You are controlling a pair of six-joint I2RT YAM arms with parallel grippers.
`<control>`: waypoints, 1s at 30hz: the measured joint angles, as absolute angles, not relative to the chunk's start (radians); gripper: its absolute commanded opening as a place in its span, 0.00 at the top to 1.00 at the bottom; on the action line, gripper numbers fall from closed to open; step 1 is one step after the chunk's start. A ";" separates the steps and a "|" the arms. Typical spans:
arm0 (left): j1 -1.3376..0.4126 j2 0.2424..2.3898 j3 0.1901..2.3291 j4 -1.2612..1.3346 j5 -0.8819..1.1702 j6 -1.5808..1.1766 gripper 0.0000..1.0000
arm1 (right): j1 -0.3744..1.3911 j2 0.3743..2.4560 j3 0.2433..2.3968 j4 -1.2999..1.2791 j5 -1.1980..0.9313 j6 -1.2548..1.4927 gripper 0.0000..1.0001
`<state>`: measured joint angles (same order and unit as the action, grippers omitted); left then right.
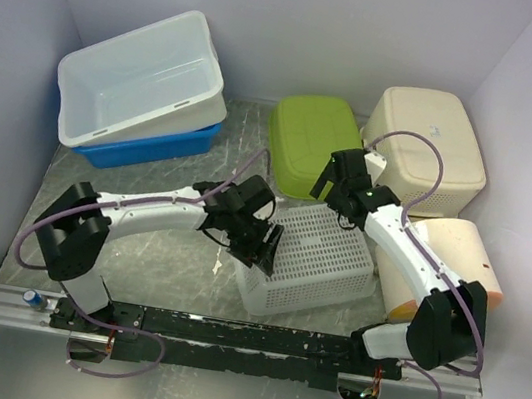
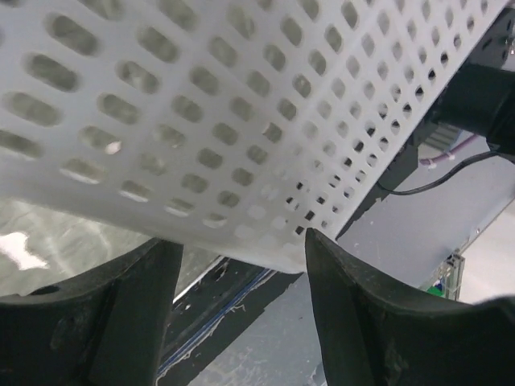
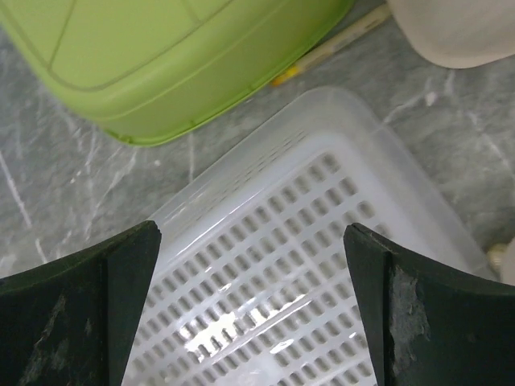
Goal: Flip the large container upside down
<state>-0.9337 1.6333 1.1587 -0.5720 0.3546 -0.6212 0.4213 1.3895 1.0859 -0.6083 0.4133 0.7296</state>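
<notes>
On the grey marbled table, mid-frame, a white perforated plastic basket lies between the left gripper, jaws parted at its edge, and the right gripper, spread wide above its corner.

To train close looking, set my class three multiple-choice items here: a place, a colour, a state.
1. The green tub stands: A) on the far side of the perforated basket B) on the basket's near side C) inside the basket
2. The tub under the white tub is: A) red B) blue C) black
3. The right gripper is: A) shut on the green tub B) open C) shut on nothing
Key: 1A, the top view shows it behind the basket; 2B, the blue tub shows below; 3B, its fingers stand wide apart.
</notes>
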 measured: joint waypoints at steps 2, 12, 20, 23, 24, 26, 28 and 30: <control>-0.954 1.661 1.164 -0.538 0.375 -0.618 0.28 | 0.438 1.383 1.089 -0.605 0.396 0.732 0.00; -0.982 1.667 1.257 -0.580 0.361 -0.592 0.22 | 0.448 1.369 1.137 -0.677 0.439 0.721 0.00; -0.831 1.597 1.391 -0.587 0.307 -0.510 0.18 | 0.448 1.179 1.119 -0.853 0.464 0.835 0.00; -0.754 1.656 1.443 -0.562 0.290 -0.479 0.20 | 0.448 1.118 1.056 -0.894 0.456 0.881 0.00; -0.737 1.687 1.463 -0.555 0.281 -0.467 0.20 | 0.448 1.103 1.021 -0.906 0.450 0.899 0.00; -0.725 1.753 1.500 -0.539 0.257 -0.439 0.20 | 0.448 1.090 0.958 -0.934 0.430 0.929 0.00; -0.728 1.808 1.514 -0.527 0.244 -0.400 0.20 | 0.448 1.086 0.900 -0.956 0.397 0.962 0.00; -0.732 1.850 1.515 -0.528 0.247 -0.361 0.20 | 0.448 1.071 0.868 -0.972 0.377 0.989 0.00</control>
